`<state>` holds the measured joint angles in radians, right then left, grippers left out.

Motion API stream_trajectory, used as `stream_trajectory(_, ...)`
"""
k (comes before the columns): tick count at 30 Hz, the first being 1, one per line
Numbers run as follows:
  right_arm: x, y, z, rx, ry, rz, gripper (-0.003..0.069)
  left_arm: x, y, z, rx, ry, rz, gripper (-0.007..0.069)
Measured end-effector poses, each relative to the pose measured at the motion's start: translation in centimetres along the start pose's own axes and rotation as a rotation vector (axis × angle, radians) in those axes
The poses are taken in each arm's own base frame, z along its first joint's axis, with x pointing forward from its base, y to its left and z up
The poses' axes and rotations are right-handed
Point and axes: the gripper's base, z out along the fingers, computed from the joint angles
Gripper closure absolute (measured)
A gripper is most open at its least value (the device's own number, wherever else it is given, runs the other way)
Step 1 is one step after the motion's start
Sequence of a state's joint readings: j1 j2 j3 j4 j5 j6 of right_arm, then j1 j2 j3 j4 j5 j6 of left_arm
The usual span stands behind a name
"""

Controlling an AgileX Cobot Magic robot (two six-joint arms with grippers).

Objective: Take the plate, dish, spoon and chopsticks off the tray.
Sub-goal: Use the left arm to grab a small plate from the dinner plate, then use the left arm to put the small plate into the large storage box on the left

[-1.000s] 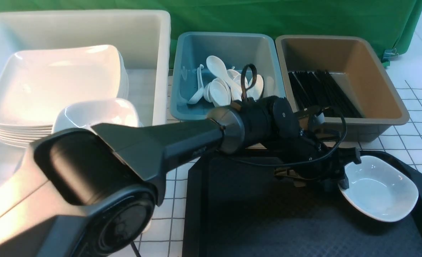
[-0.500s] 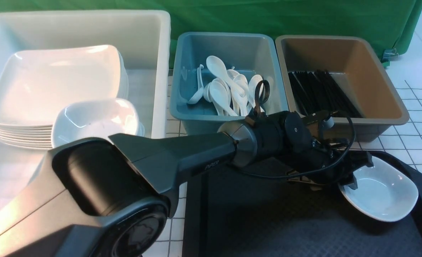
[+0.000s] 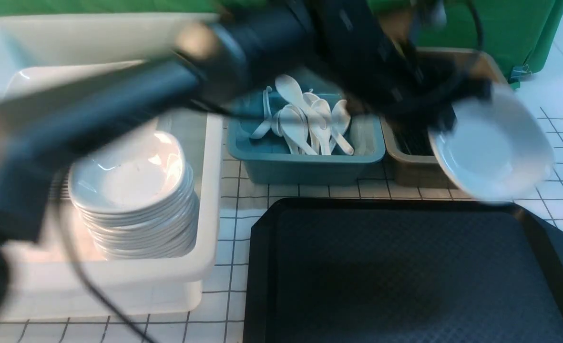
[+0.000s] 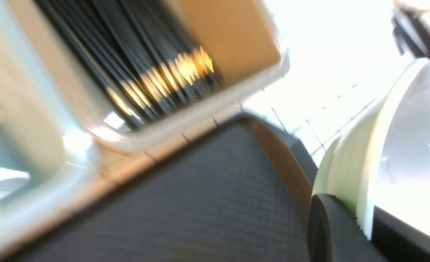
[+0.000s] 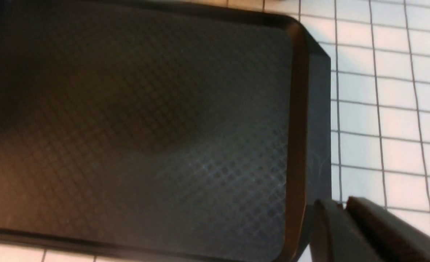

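The small white dish [image 3: 493, 147], which a second ago lay at the two o'clock corner of the tray [image 3: 262, 267], is now lifted clear and carried in the air above the tray's far right edge, in front of the brown bin [image 3: 405, 171]. It is tilted, its hollow turned toward the camera. The left gripper [image 3: 445, 119], wide apart a second ago, is now clenched on the dish's rim; in the left wrist view the rim is seen pinched at the dish's [image 4: 393, 145] lower edge between two dark pads [image 4: 327, 225]. The arm is blurred, so it is judged to be moving fast.

The tray's surface is left bare in both the front view and the right wrist view. The dish is therefore taken to be the last item removed, and what remains is its delivery, probably to the stack of like dishes [image 3: 133, 200] in the white bin [image 3: 209, 157] at nine o'clock.

The right gripper [image 5: 340, 214] is seen only partly beside the tray's right edge; its jaws appear nearly together and nothing is held.
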<state>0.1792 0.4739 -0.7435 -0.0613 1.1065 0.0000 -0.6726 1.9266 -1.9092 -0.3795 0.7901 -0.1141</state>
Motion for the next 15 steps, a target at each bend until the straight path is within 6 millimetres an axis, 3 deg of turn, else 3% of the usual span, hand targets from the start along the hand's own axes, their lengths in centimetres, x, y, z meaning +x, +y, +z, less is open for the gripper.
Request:
stream_trajectory(2,-0.1,0.0,0.0,0.0,-0.007,0.0,0.0588,-1.5,0.9,-5.4,-0.069,-0.041,0.047,0.0615)
stream_trajectory(5,-0.3,0.0,0.0,0.0,-0.028,0.0,0.0588,-2.9,4.2,-13.5,-0.254,-0.114,0.005,0.0615)
stream_trajectory(9,-0.7,0.0,0.0,0.0,-0.076,0.0,0.0587,-2.0,9.2,-21.1,-0.487,-0.122,-0.159,0.0615)
stream_trajectory(11,-0.9,0.0,0.0,0.0,-0.095,0.0,0.0587,-1.3,10.3,-22.1,-0.521,-0.111,-0.204,0.0615)
stream_trajectory(12,-1.2,0.0,-0.1,0.0,-0.127,0.0,0.0587,0.0,11.9,-22.8,-0.551,-0.091,-0.281,0.0615)
stream_trajectory(15,-1.7,0.0,-0.2,0.0,-0.184,0.0,0.0587,3.1,15.1,-21.7,-0.575,-0.049,-0.454,0.0615)
